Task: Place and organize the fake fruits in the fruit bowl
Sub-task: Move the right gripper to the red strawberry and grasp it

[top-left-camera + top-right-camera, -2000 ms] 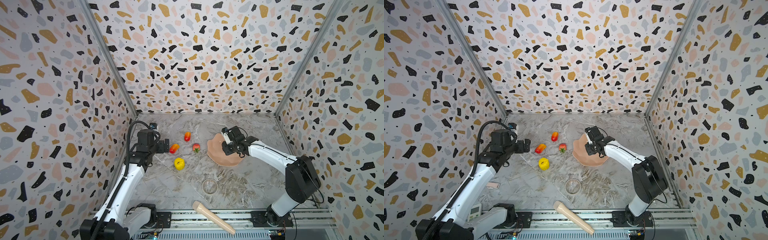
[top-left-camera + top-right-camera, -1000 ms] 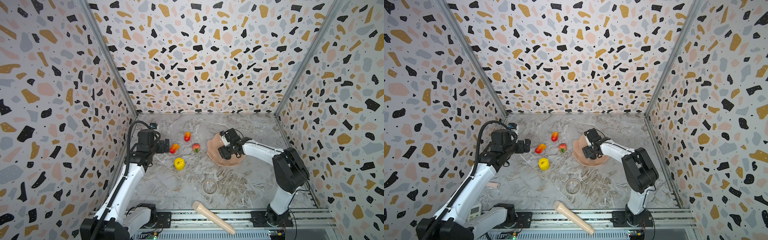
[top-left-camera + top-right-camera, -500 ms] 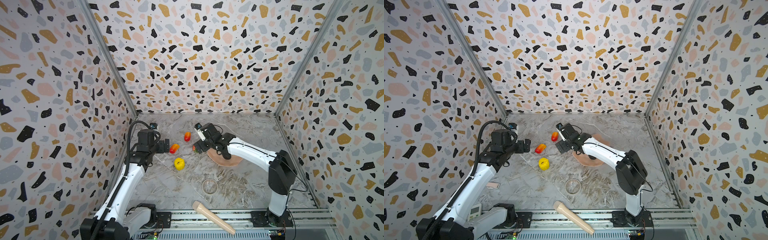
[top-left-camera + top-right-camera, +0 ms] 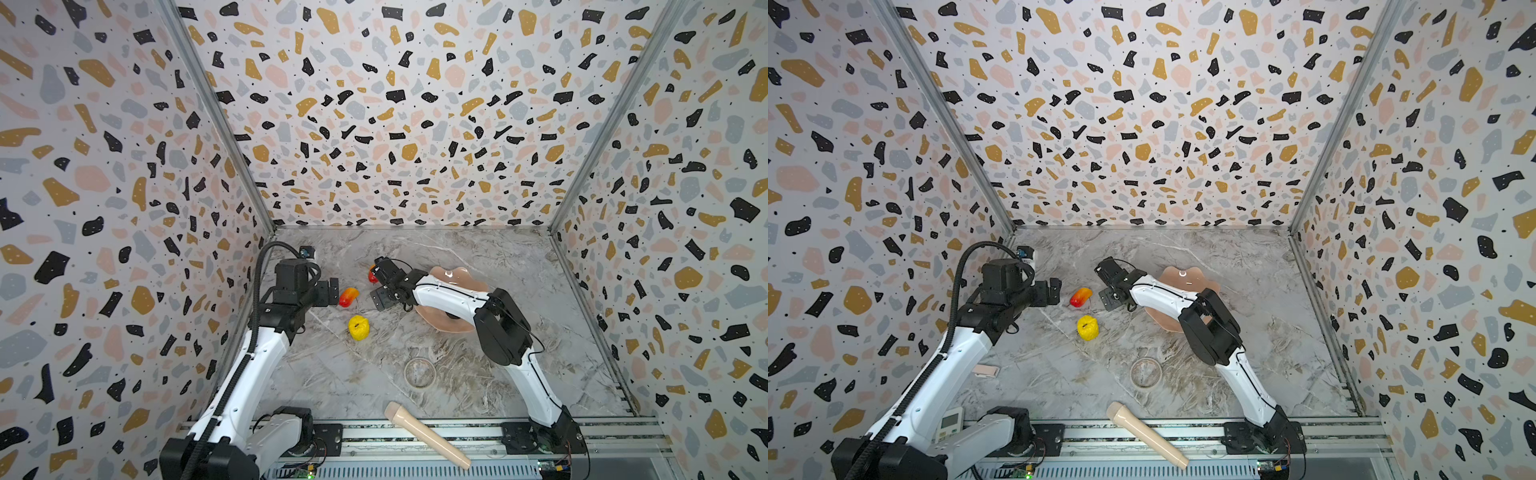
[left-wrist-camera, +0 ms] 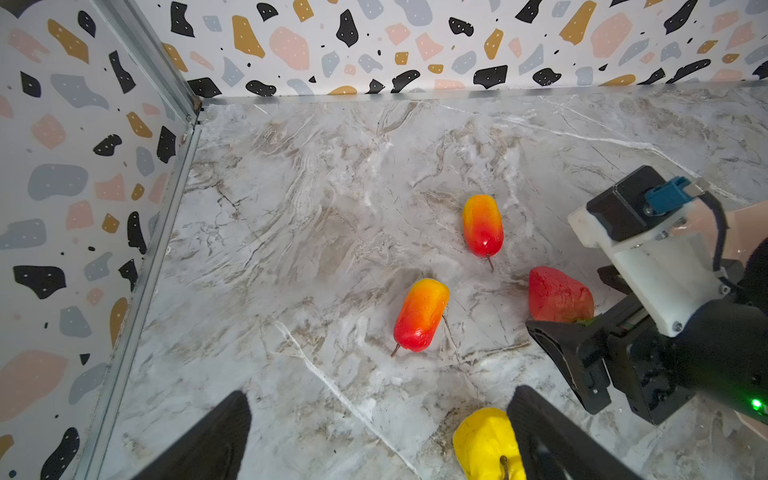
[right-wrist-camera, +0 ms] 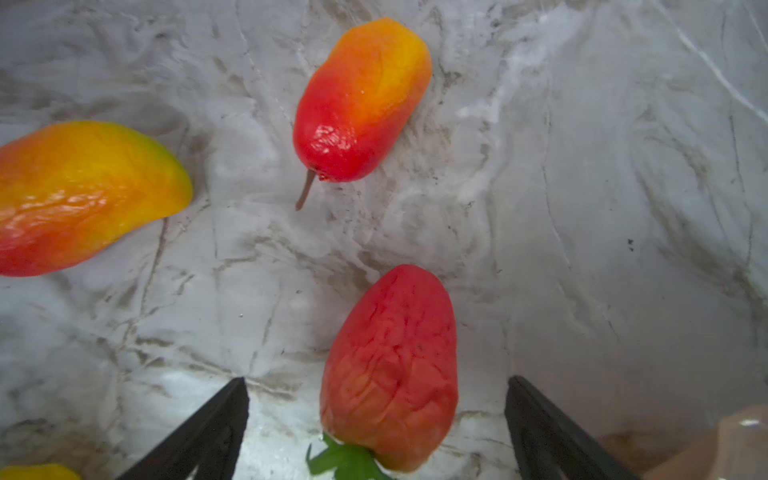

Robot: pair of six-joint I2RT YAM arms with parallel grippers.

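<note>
Right gripper (image 4: 379,283) had swung off the fruit bowl (image 4: 457,276) to the strawberry (image 6: 390,365): jaws spread wide, straddling it, nothing gripped. Strawberry lay on the bench (image 4: 478,374), mid-rear, just beside the bowl. Left gripper (image 5: 380,415) idle, spread, empty. Next pick looked underway.

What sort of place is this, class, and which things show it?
Probably a robot testing booth, not a home: terrazzo-patterned panels wall in a marble-print tabletop, a left arm and right arm are mounted on a front rail, and the bumpy yellow fruit looks plastic.
</note>
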